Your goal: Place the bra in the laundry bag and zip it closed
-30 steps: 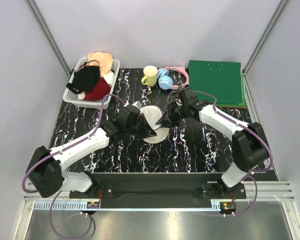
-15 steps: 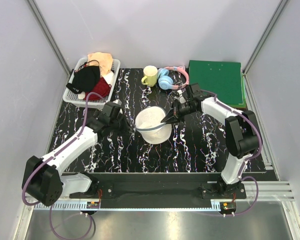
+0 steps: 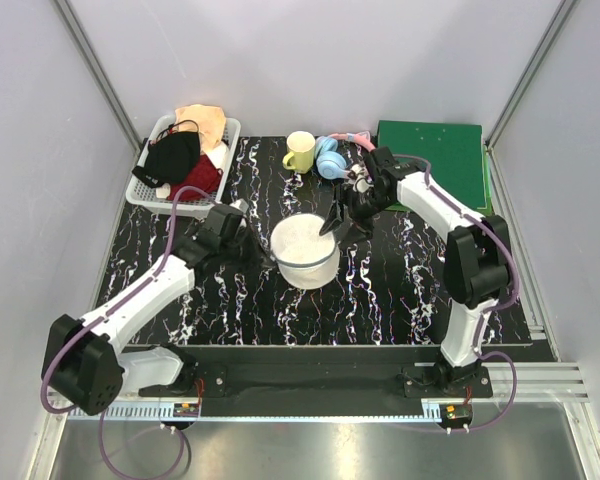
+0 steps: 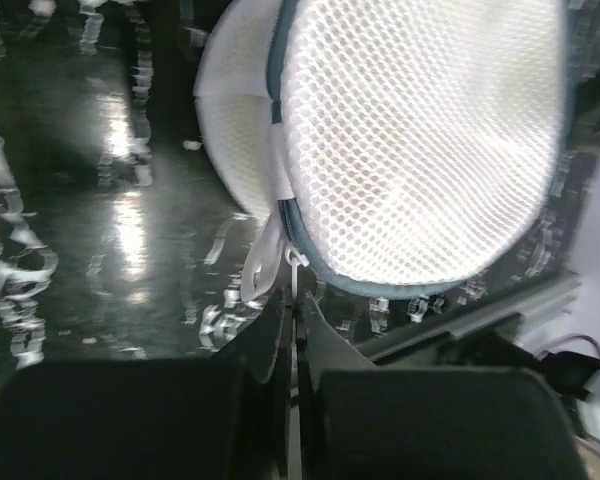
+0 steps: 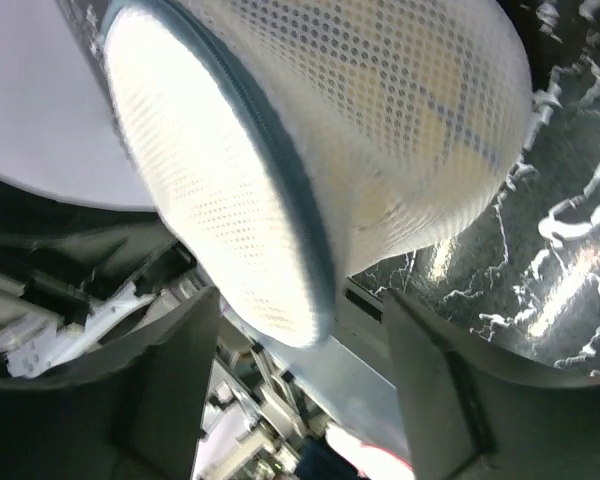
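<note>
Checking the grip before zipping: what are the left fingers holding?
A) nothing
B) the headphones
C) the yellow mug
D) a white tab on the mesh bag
D: the left wrist view shows the left fingers shut on a white tab of the laundry bag.

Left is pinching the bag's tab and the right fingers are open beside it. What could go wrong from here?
1. The left fingers hold only a thin white tab at the rim of the laundry bag; a pull could slip it out, or drag the bag, since nothing braces it.
2. The right fingers, open, sit close against the bag; moving off could snag the mesh or tip it.
3. The mug and headphones lie behind the right arm, within reach of a swing.
</note>
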`<state>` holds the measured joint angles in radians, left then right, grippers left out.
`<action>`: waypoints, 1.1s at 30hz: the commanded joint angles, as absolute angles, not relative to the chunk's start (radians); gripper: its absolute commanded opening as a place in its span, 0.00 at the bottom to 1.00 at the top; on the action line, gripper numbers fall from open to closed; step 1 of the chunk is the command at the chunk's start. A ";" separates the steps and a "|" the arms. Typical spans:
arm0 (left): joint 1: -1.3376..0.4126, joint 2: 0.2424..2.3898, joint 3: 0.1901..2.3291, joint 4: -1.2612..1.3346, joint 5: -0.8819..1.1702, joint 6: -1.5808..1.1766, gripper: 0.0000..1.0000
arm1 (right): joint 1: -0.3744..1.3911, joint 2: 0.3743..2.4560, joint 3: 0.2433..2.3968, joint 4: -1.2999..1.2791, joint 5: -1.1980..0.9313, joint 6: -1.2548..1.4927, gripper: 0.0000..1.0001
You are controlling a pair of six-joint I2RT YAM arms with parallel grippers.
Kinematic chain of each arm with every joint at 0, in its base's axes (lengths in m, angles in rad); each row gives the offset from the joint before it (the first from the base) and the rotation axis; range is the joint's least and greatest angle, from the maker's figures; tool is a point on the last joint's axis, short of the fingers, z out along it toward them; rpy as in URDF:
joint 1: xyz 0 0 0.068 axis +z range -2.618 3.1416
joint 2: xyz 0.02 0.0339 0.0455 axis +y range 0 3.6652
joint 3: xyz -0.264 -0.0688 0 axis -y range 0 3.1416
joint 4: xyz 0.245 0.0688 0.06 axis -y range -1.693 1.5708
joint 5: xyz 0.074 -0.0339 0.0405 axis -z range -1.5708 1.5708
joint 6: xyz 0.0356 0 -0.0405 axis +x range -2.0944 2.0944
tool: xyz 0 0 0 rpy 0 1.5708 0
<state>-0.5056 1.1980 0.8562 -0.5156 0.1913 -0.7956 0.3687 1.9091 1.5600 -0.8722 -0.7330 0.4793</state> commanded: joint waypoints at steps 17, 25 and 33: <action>-0.643 0.759 0.752 -0.523 -0.149 -0.759 0.78 | 0.387 1.024 0.763 -0.436 -0.239 0.724 0.99; -0.644 0.232 0.163 -0.007 -0.031 -0.906 0.99 | 0.387 0.580 0.217 0.059 -0.324 1.089 1.00; -0.644 -0.098 -0.150 0.218 0.063 -1.083 0.99 | 0.387 0.117 0.002 -0.139 -0.215 1.287 1.00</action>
